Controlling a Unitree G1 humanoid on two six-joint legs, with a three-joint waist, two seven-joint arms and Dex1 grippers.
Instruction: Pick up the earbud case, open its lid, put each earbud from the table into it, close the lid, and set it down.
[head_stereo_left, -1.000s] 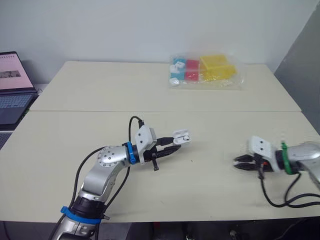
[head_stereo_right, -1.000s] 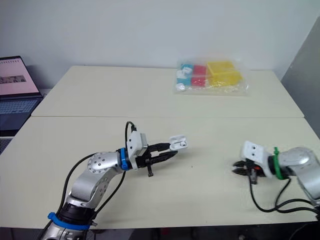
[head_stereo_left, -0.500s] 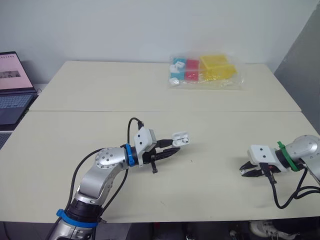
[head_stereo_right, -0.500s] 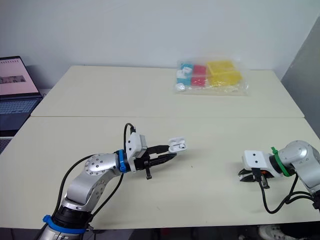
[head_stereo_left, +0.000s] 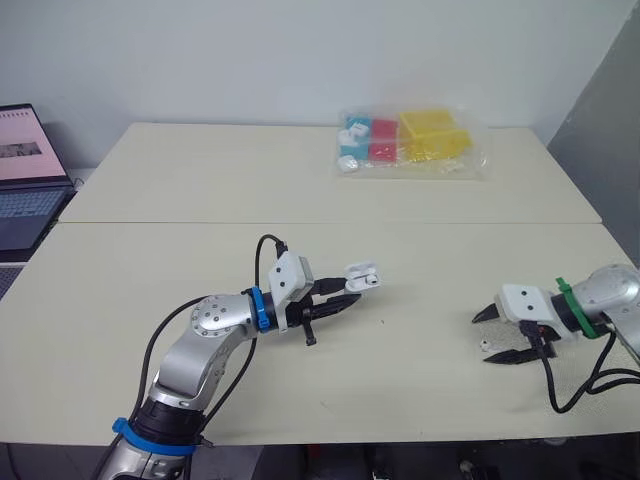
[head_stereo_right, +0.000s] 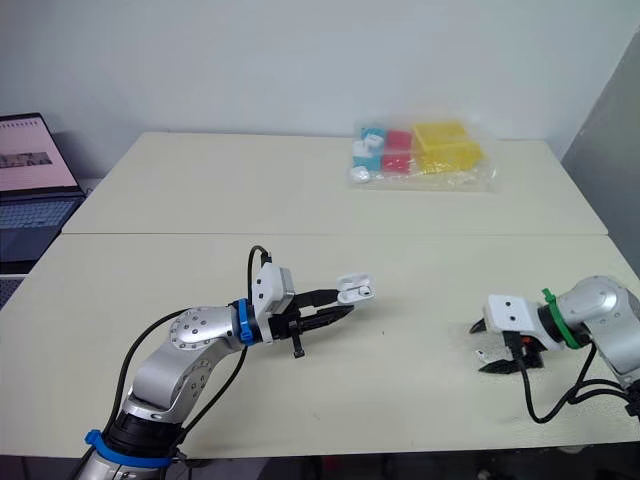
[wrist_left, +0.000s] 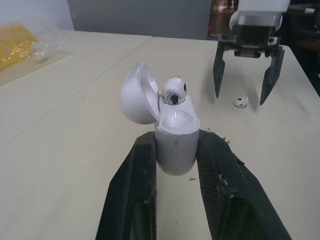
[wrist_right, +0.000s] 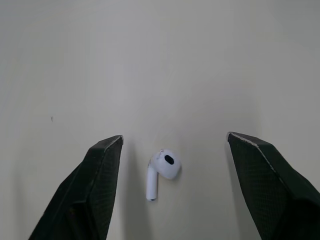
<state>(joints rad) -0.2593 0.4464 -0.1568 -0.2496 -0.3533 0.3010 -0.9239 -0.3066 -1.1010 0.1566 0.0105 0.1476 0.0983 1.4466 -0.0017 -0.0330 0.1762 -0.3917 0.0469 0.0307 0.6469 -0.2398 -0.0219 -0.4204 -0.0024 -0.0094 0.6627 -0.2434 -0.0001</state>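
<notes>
My left gripper (head_stereo_left: 352, 291) is shut on the white earbud case (head_stereo_left: 362, 277), held just above the middle of the table. The case's lid (wrist_left: 139, 92) stands open, and one earbud (wrist_left: 174, 90) sits in the case's top. At the table's right side, my right gripper (head_stereo_left: 482, 338) stands open and low over the tabletop. A second white earbud (wrist_right: 161, 170) lies loose on the table between its two fingers (wrist_right: 100, 180), touching neither. The left wrist view also shows that earbud (wrist_left: 241, 102) under the right gripper.
A clear plastic bag of coloured blocks (head_stereo_left: 410, 143) lies at the far side of the table. An open laptop (head_stereo_left: 25, 170) stands off the table's far left. A seam (head_stereo_left: 150, 222) runs across the tabletop between the two table halves.
My right gripper has drawn back slightly toward the right and opened; the loose earbud now shows between its fingers. The left gripper and case have stayed put.
</notes>
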